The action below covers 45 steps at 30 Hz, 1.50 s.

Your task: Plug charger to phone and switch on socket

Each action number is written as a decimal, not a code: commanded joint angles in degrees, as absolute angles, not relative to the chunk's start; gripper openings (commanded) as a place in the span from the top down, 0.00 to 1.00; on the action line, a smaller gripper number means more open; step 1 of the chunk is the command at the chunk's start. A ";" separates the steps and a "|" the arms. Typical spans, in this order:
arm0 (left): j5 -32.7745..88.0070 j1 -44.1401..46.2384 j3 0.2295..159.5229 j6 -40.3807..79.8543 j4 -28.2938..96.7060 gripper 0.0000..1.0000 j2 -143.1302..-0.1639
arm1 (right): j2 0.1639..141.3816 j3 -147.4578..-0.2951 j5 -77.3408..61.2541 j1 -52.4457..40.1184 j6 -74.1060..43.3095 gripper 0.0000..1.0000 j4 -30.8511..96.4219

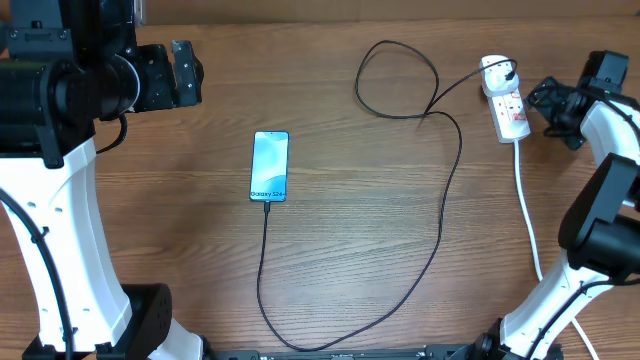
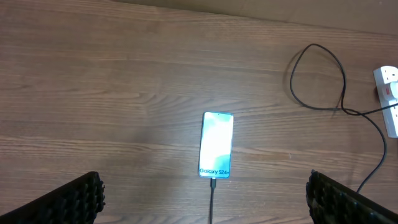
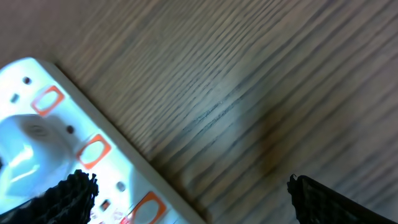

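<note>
The phone (image 1: 270,166) lies flat mid-table, teal screen up, "Galaxy S24+" text at its near edge; it also shows in the left wrist view (image 2: 216,145). The black charger cable (image 1: 440,215) has its tip in the phone's near edge (image 2: 212,184), loops round the front and runs up to the white socket strip (image 1: 508,105) at the far right. The strip fills the lower left of the right wrist view (image 3: 68,155), with orange-red switches. My right gripper (image 3: 186,193) is open, close over the strip's edge. My left gripper (image 2: 202,199) is open, high above the phone.
The strip's thick white cord (image 1: 530,225) runs down the right side toward the front edge. The black cable makes a loop (image 1: 395,80) at the far middle of the wooden table (image 1: 150,200). The arm bases stand at the front left and front right.
</note>
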<state>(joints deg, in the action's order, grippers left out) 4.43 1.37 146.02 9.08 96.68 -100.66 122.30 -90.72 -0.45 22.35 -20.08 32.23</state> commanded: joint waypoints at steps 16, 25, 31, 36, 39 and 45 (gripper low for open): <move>4.01 1.15 146.41 9.02 96.79 0.01 -100.64 | 127.94 -91.09 -1.56 20.62 -13.39 0.00 26.35; 4.01 1.15 146.41 9.02 96.79 0.00 -100.64 | 128.51 -91.09 -1.54 20.51 -13.63 0.00 24.62; 4.01 1.15 146.41 9.02 96.79 0.00 -100.64 | 128.51 -91.09 0.43 20.51 -16.53 0.00 23.59; 4.01 1.15 146.41 9.02 96.79 0.01 -100.64 | 128.51 -91.09 0.36 20.51 -16.69 0.00 22.96; 4.01 1.15 146.41 9.02 96.79 0.00 -100.64 | 128.51 -91.09 0.34 20.51 -16.64 0.00 22.79; 4.01 1.15 146.41 9.02 96.79 0.01 -100.64 | 128.57 -91.09 -0.34 20.47 -16.60 0.00 22.57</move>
